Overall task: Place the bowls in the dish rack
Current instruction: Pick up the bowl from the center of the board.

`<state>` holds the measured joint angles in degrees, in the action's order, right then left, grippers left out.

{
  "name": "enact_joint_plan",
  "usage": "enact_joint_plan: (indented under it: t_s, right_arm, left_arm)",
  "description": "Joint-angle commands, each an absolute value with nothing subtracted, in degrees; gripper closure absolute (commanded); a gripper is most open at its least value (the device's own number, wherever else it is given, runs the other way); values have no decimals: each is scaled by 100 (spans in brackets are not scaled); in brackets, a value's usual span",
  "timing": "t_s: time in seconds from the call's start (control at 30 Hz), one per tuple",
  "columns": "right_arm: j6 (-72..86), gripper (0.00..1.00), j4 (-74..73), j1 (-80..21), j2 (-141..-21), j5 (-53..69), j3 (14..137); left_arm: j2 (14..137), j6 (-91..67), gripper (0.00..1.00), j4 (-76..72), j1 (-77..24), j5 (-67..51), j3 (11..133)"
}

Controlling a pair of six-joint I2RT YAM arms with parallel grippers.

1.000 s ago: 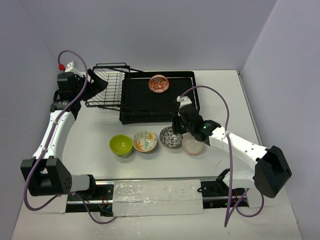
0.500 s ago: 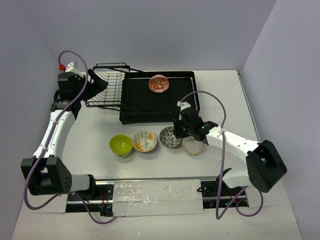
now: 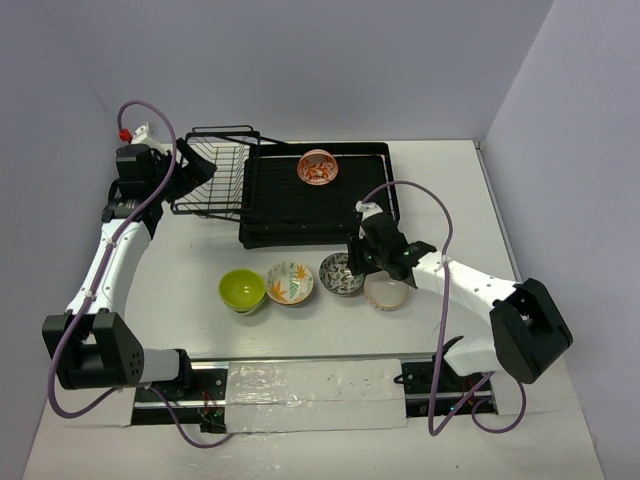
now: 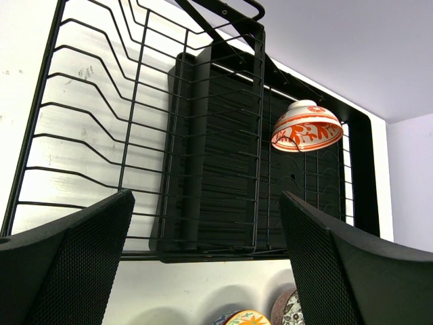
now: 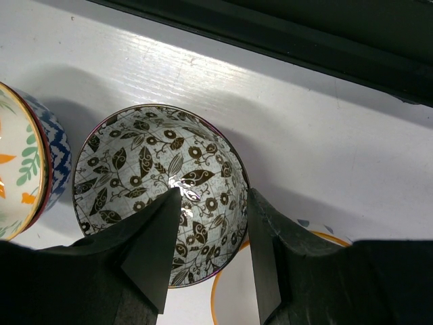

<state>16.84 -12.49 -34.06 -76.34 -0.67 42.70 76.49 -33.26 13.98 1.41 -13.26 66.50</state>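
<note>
The black dish rack (image 3: pixel 300 205) stands at the back with its wire basket (image 3: pixel 212 180) on the left. A red-orange patterned bowl (image 3: pixel 318 167) sits in the rack's tray; it also shows in the left wrist view (image 4: pixel 306 126). In a row on the table stand a lime green bowl (image 3: pixel 242 290), a white orange-leaf bowl (image 3: pixel 290 283), a black-and-white floral bowl (image 3: pixel 340 274) and a cream-pink bowl (image 3: pixel 387 293). My right gripper (image 5: pixel 210 220) is open and straddles the floral bowl's (image 5: pixel 149 176) right rim, one finger inside, one outside. My left gripper (image 4: pixel 206 196) is open and empty above the wire basket (image 4: pixel 101 135).
The cream-pink bowl (image 5: pixel 230 301) touches or nearly touches the floral bowl on its right. The leaf bowl (image 5: pixel 20 176) stands close on its left. The rack's front edge (image 5: pixel 270 40) lies just beyond the bowls. Walls close the table at back and sides.
My right arm has swung slightly left and its gripper has settled lower over the floral bowl's rim. The left arm and all bowls have not moved.
</note>
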Motion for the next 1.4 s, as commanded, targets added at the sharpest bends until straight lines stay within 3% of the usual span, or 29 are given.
enact_joint_plan:
  t_s: [0.0,1.1,1.37]
  right_arm:
    - [1661,49,-1178,-3366,-7699,-105,4386]
    - [1600,51,-1099,-3366,-7479,-150,4306]
    - [1591,58,-1265,-3366,-7857,-35,4491]
  left_arm:
    - [7620,-3305,6,1125,158,-1406,6662]
    - [7655,-3322,7,1107,158,-1468,6671]
    - [7655,-3340,6,1099,158,-1494,6662]
